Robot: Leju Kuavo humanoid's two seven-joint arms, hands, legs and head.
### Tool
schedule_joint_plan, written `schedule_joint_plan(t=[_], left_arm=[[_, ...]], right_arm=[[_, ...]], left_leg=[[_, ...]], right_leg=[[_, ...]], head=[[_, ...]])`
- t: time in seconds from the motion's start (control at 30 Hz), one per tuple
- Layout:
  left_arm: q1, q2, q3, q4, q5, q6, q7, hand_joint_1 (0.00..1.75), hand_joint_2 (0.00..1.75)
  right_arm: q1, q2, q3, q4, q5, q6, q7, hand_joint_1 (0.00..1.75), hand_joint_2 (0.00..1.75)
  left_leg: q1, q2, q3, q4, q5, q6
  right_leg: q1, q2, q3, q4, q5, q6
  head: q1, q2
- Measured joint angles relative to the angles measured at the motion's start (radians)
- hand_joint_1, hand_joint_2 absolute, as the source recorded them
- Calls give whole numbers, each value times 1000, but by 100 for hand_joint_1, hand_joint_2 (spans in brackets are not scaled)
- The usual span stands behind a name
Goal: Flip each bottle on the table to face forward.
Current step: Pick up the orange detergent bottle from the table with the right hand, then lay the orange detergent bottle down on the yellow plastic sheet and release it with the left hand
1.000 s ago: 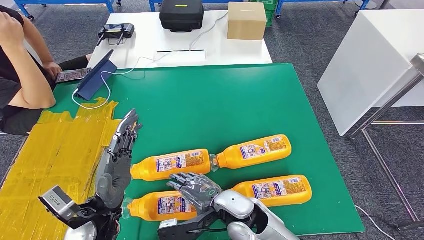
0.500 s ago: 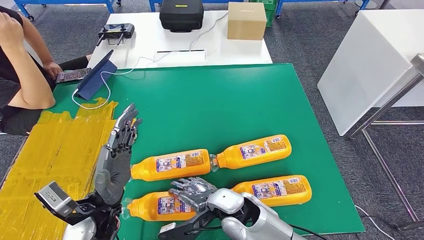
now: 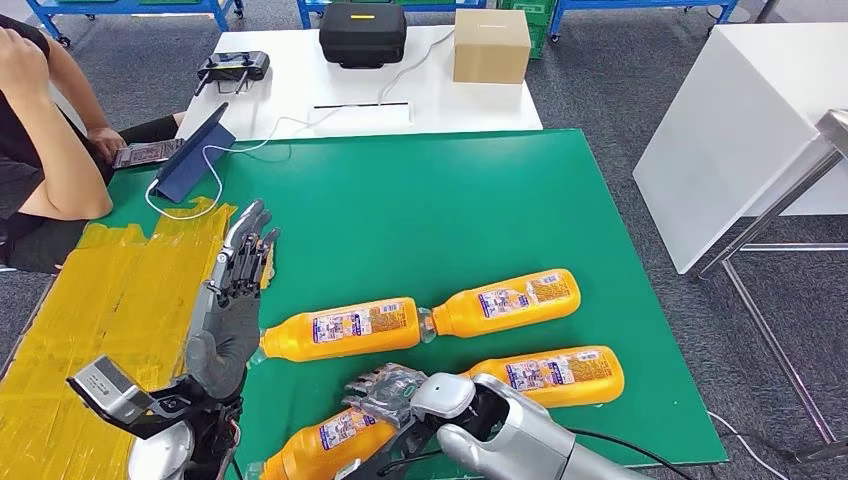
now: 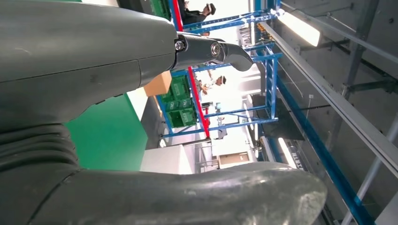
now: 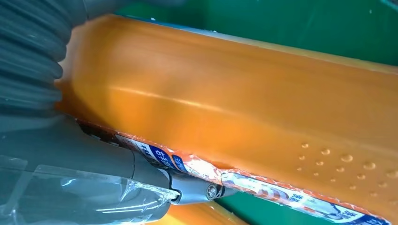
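Several orange bottles lie on the green mat [image 3: 450,200]. My right hand [image 3: 393,392] grips the near-left bottle [image 3: 325,440], which is slanted with its cap end toward the table's front edge. In the right wrist view the bottle's orange body [image 5: 234,103] lies against my thumb [image 5: 94,164], its label along the edge. The far-left bottle [image 3: 345,328], far-right bottle [image 3: 505,302] and near-right bottle [image 3: 550,373] lie on their sides with labels up. My left hand [image 3: 238,285] is raised left of the far-left bottle, its fingers straight and holding nothing; the left wrist view shows them [image 4: 94,51] spread.
Yellow tape [image 3: 100,320] covers the table's left part. A tablet [image 3: 195,150] with a white cable stands at the mat's far-left corner, by a seated person [image 3: 40,130]. Behind are a white table [image 3: 300,95] with a black case [image 3: 362,32], a cardboard box [image 3: 491,43] and a controller [image 3: 231,68].
My right hand has closed on the near-left bottle and swung it from lying level to a slant, cap end toward the front edge. My left hand drifted slightly left.
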Motion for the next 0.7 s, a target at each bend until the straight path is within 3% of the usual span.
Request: schedule_joint_plan(t=[0.27,0.4,0.47,0.53,0.6,0.7], left_arm=[[-22,1,11,20,7,7,6,0,0],[-21,1,15,21,22,16,17,0,0],[-13,1,21,16,49,28,42,0,0],[13,0,36,6,110,45,80,0,0],[56,-1,59,0,196,56,112,0,0],[113,0,92,-4,256,63,126,0,0]], right_arm=[[-40,12,21,49,-20,14,-33,175,175],[-30,25,9,47,-80,-49,76,175,175],[-1,27,-22,26,-136,-157,152,175,175],[63,14,-88,-21,-185,-343,175,175,175],[154,-7,-188,-99,-231,-523,134,175,175],[272,-30,-327,-224,-287,-624,66,175,175]], left_leg=[[0,4,4,0,0,0],[0,3,3,0,1,0],[0,2,2,0,1,0],[0,1,0,0,1,0],[0,0,-2,0,1,0],[0,0,-6,0,0,0]], right_leg=[[0,5,2,0,1,-2],[1,5,2,0,1,-2],[1,4,2,0,1,-2],[1,3,1,0,1,-2],[0,3,-1,0,1,-2],[0,3,-5,0,1,-1]], head=[[0,0],[0,0],[0,0],[0,0],[0,0],[0,0]])
